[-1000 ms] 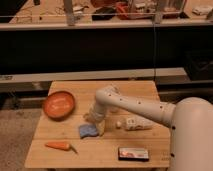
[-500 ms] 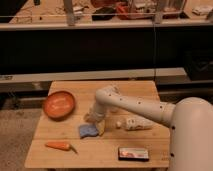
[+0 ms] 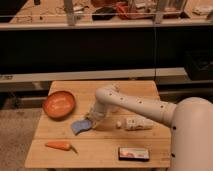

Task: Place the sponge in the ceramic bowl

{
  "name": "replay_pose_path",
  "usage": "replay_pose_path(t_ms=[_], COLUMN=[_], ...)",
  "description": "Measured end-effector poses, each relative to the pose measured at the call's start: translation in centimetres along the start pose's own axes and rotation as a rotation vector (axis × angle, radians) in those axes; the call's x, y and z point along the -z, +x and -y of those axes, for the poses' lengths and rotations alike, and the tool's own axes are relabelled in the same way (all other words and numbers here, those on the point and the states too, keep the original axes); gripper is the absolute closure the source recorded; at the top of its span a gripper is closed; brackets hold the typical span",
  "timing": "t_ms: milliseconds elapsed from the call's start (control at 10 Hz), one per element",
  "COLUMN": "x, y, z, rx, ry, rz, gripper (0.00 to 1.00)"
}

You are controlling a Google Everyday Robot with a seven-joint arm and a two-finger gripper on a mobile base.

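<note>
Wooden surface (image 3: 135,89), everything placed off the ceramic bowl (image 3: 59,104). The bowl sits toward the back-left, close to the left edge, upright, with a pale mark inside. The orange carrot (image 3: 59,145) lies straight in front of the bowl near the front edge. The sponge (image 3: 80,126) is front-right of the bowl, apart from it with bare wood between. The gripper (image 3: 94,118) is at the sponge's right end, touching it; cannot tell whether it is clamped on. A white bottle-like item (image 3: 136,123) lies well right of the bowl. A dark flat packet (image 3: 133,153) is at the front edge, its label unreadable. Open wood behind and right of the bowl.
</note>
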Motion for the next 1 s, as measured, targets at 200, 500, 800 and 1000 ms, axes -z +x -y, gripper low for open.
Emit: replay_pose_path(t_ms=[200, 500, 800, 1000], x=[-0.1, 0.1, 2.0, 2.1], y=[-0.1, -0.2, -1.0, -1.0], z=[0.6, 1.0, 2.4, 2.6], rx=[-0.002, -0.001, 0.001, -0.002], ry=[0.005, 0.000, 0.006, 0.010], rz=[-0.003, -0.007, -0.017, -0.020], gripper=[0.88, 0.96, 0.96, 0.96])
